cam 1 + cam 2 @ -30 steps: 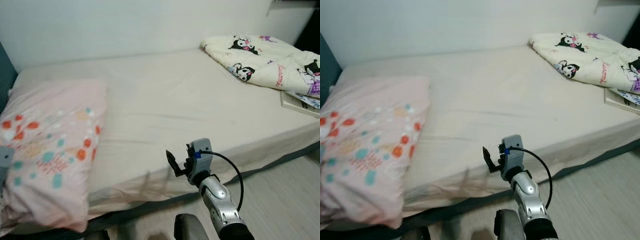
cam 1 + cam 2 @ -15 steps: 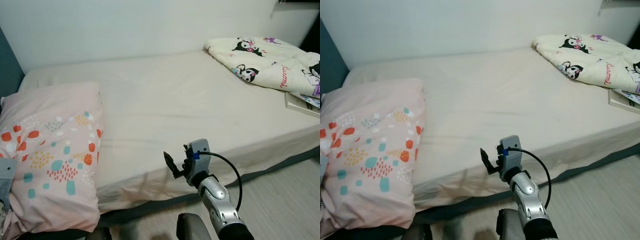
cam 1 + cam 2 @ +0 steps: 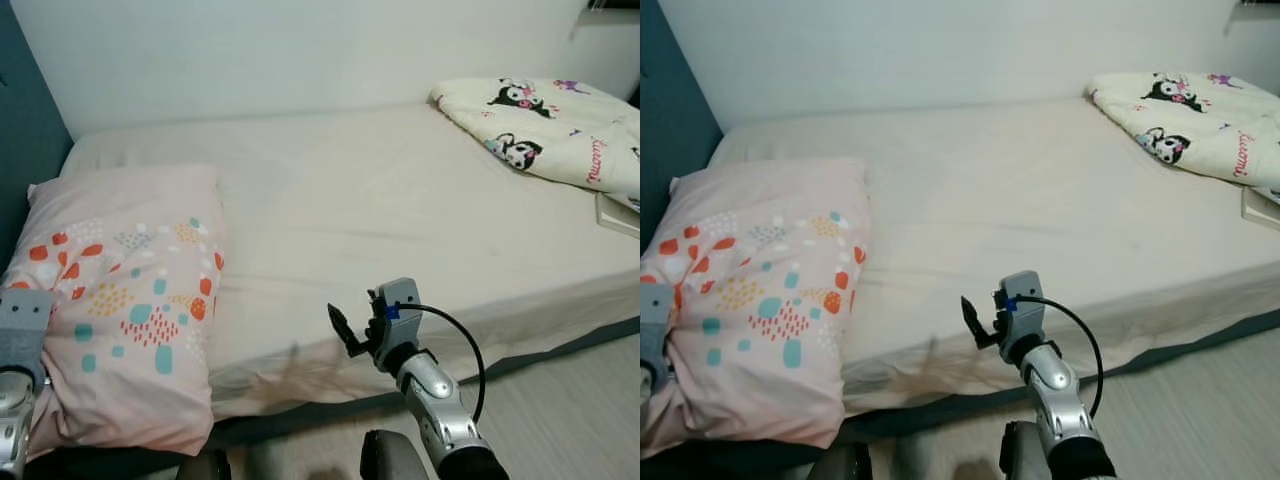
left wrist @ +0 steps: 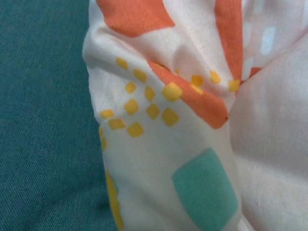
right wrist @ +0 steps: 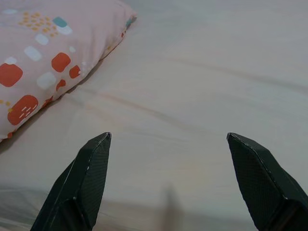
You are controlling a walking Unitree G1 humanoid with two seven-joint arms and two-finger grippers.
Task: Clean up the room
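A pink pillow (image 3: 125, 290) with orange, teal and yellow spots lies at the left end of the bed (image 3: 380, 200), its near end hanging over the front edge. My left arm's grey wrist (image 3: 22, 328) is pressed against the pillow's near left corner. The left wrist view looks straight at bunched pillow cloth (image 4: 183, 125) beside teal fabric (image 4: 43, 120). My right gripper (image 3: 352, 330) hovers over the bed's front edge, right of the pillow. It is open, with bare sheet (image 5: 192, 86) between its fingertips (image 5: 96, 159).
A folded cream blanket (image 3: 545, 125) with cartoon prints sits at the bed's far right end, next to a flat white thing (image 3: 620, 212). A teal headboard (image 3: 25, 120) stands at the left. Light wood floor (image 3: 570, 400) runs along the bed's front.
The view has swung left, so more headboard shows and the blanket sits further right. My left wrist shows a little higher against the pillow's corner. The right gripper holds its pose, still open.
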